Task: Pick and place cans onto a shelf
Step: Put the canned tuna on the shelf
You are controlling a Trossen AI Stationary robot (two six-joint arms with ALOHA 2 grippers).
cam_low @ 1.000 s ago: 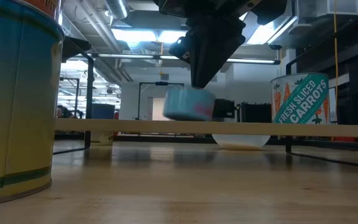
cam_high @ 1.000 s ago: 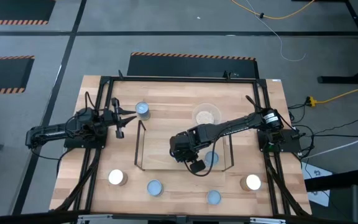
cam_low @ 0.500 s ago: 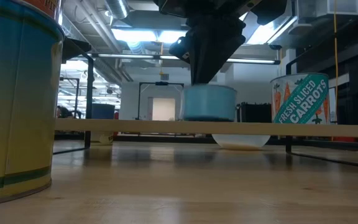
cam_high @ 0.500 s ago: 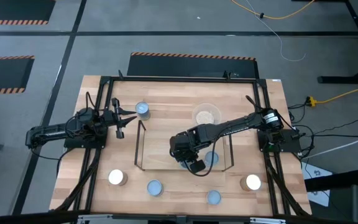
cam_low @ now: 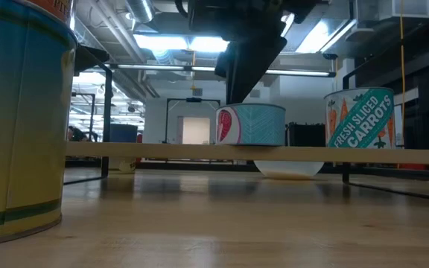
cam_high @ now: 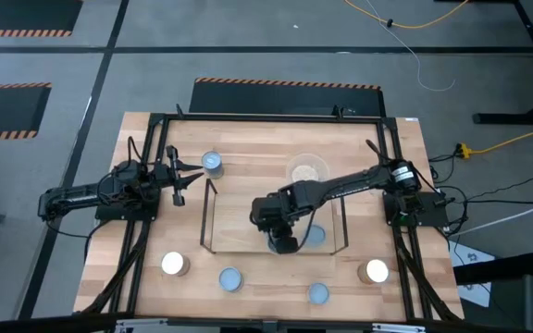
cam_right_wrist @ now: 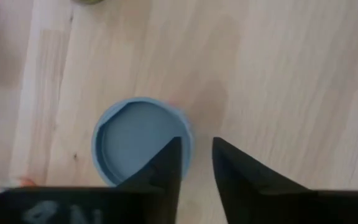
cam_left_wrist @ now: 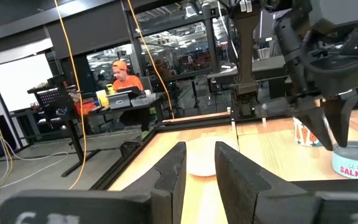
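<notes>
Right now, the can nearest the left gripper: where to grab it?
Take the can across its curved side wall, coming straight down from above. It stands upright, round top up, with the shelf's corner close in front of it, so the left gripper probably couldn't straddle it at every angle.

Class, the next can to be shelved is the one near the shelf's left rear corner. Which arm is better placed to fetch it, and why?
Left. The left claw sits close beside that can, with open table between them. The right claw is farther off, over the shelf.
</notes>
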